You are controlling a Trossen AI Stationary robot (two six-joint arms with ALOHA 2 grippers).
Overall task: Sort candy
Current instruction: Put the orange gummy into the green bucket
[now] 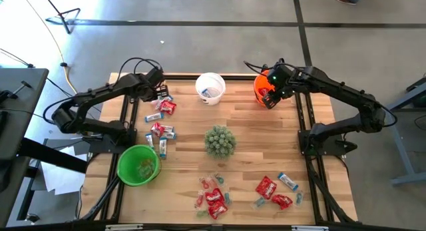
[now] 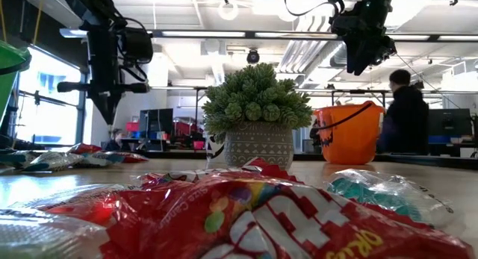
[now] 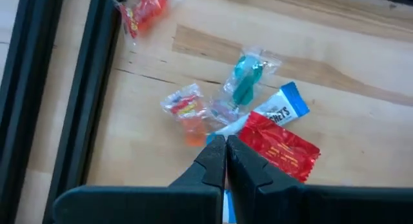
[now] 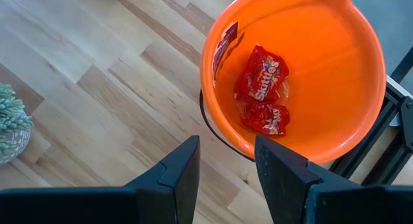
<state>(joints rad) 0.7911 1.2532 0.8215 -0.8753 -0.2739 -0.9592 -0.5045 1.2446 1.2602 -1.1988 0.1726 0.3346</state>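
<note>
Right wrist view: candy [image 4: 261,88], shiny red packets, in orange bucket [image 4: 335,75].

Taking the green spiky plant [image 1: 219,141] at the table's centre as landmark, the candy lies in loose flat clusters on the wood: red packets with blue-and-white wrappers [image 1: 162,130] to its left, reaching toward the far left corner; a red and blue heap [image 1: 213,198] just nearer the front edge than the plant; a further group of red packets and blue-and-white wrappers [image 1: 275,188] front-right of it. Two red Skittles packets [image 4: 261,90] lie crumpled in the orange bucket [image 4: 335,88], far right of the plant; a blue-and-white Hershey's wrapper [image 3: 279,108] touches a red packet [image 3: 279,146] in the left cluster, beside a clear wrapper holding a teal piece [image 3: 246,81].
</note>
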